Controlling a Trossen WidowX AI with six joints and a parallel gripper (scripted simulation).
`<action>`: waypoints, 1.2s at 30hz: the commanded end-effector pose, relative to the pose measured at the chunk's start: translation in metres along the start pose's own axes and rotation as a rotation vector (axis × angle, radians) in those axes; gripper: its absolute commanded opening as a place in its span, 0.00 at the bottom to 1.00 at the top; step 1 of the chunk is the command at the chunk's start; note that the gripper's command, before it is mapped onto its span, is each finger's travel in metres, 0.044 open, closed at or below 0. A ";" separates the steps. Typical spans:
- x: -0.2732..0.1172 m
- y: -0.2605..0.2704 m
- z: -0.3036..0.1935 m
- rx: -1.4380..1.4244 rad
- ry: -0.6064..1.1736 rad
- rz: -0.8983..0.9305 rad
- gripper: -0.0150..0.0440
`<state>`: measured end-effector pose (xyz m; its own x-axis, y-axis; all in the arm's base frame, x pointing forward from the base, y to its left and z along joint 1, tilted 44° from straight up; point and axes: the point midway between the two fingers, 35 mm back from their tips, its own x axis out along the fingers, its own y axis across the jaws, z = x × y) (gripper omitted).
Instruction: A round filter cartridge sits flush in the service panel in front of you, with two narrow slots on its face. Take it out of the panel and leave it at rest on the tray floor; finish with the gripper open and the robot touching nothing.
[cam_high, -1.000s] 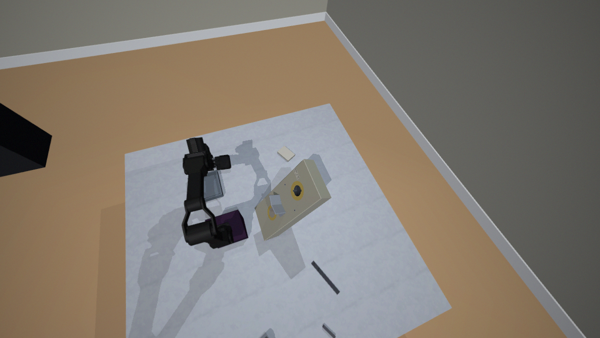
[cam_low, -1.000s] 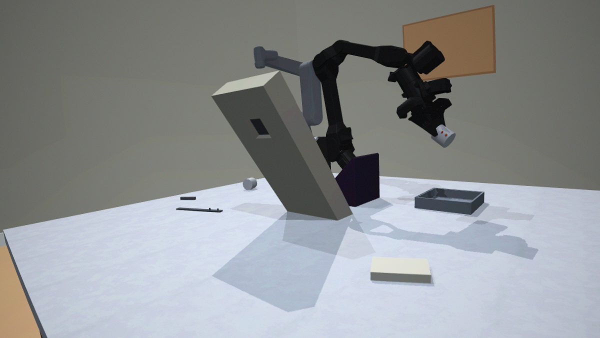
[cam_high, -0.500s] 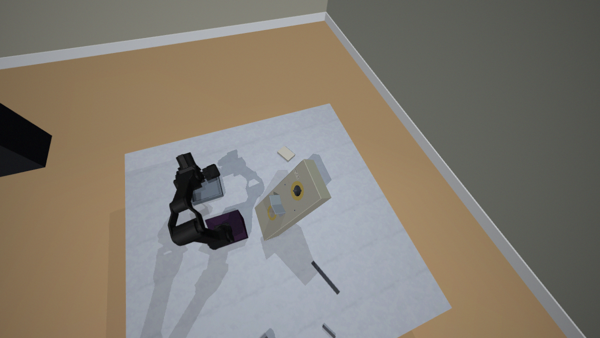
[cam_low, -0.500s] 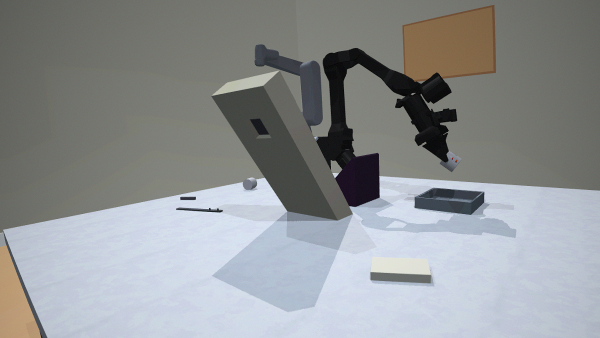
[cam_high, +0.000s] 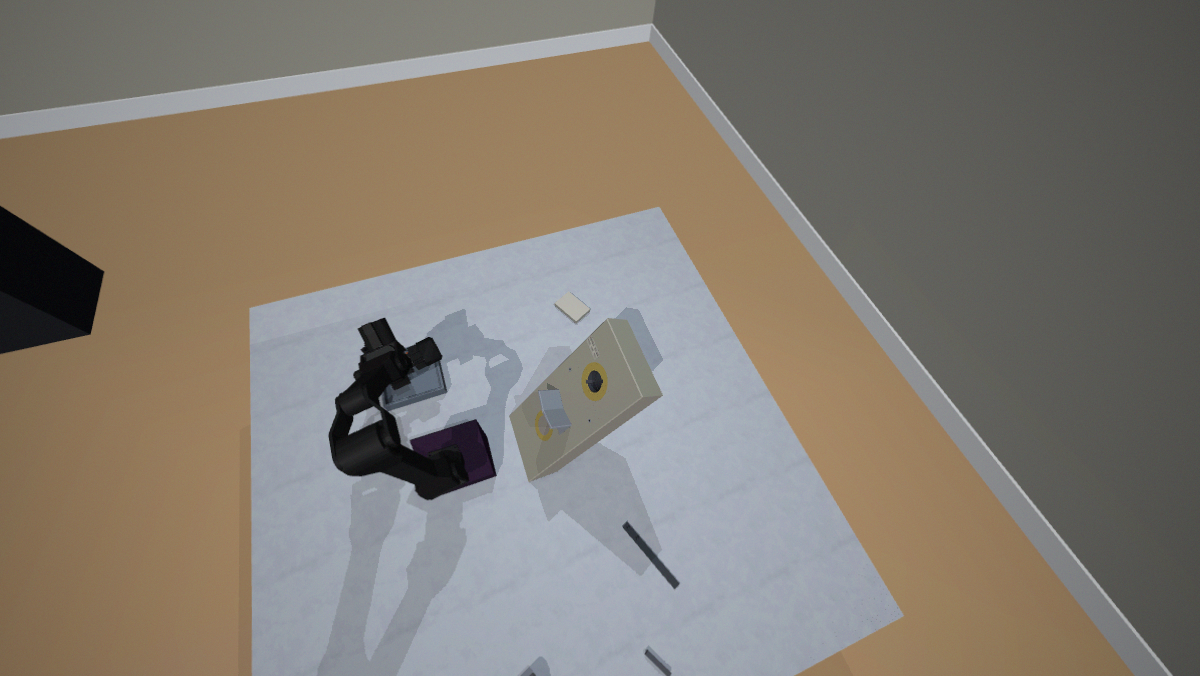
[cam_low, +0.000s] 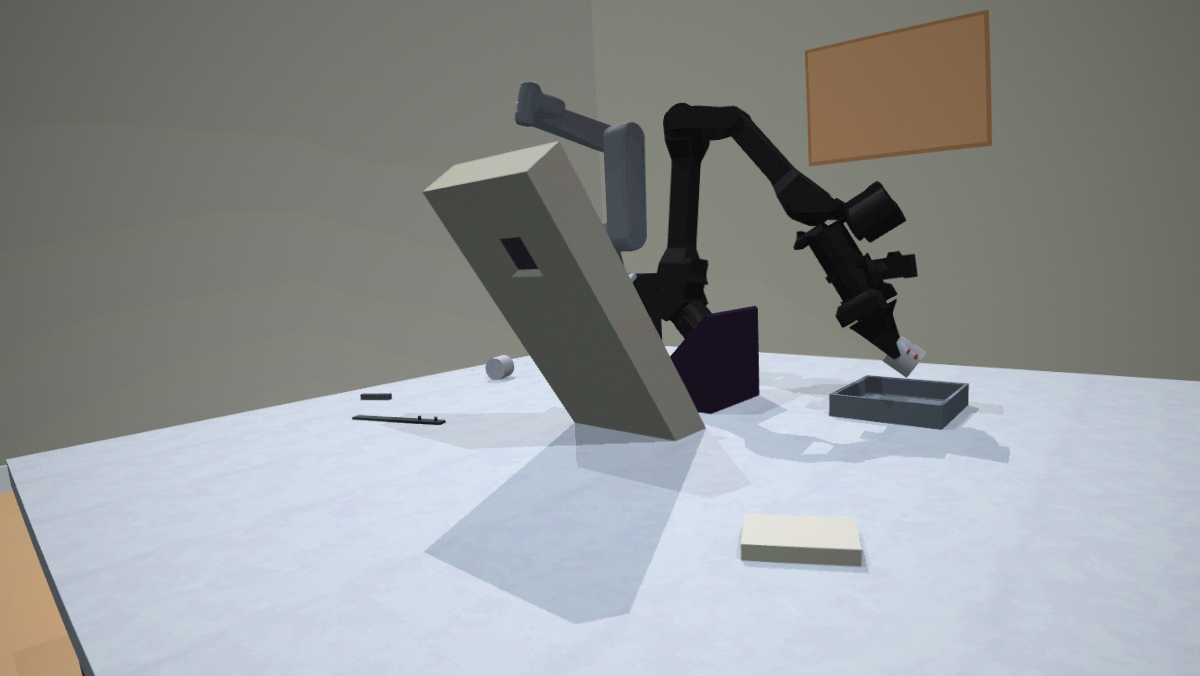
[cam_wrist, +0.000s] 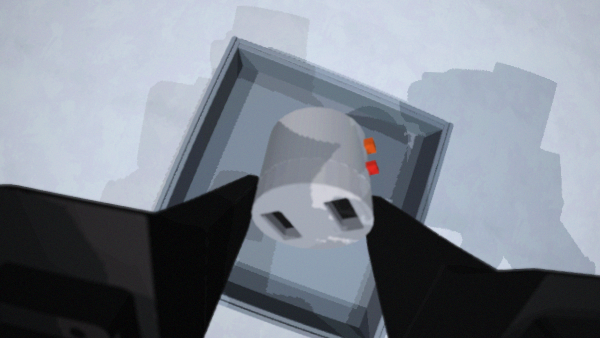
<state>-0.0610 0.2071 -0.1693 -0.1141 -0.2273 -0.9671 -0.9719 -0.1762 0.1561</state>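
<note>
1. Jaws part-open, approx. mid-range, clamped on the round filter cartridge, one black fingertip against each side of it
2. Cartridge sits btwn the jaws, slotted end facing the wrist cam, the rest of the body reaching out past the tips; from the exterior view it's tilted, not upright
3. Both slots show on the near face, unobstructed, w/ neither fingertip in them
4. On the cartridge's side, at right in the wrist pic: an orange stud and a red stud, both outside the grip
5. Cartridge is out of the panel and up in the air over the grey tray, not on its floor; exact clearance above the rim can't be judged
6. Top view: cartridge hidden under the arm, which bends over to the tray
7. Service panel leans on the table, well apart from jaws + cartridge; its face has a yellow ring w/ a dark centre
8. Beige block lies flat on the table, apart from the tray
9. Task-wise: cartridge removed, release onto tray floor not yet done
</note>
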 end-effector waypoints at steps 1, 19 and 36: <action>0.019 0.001 -0.014 0.003 0.003 0.005 0.25; 0.025 0.000 -0.021 0.001 0.012 0.001 0.79; -0.036 0.000 0.015 0.002 0.012 0.000 1.00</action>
<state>-0.0612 0.2219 -0.1503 -0.1173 -0.2334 -0.9653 -0.9724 -0.1706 0.1594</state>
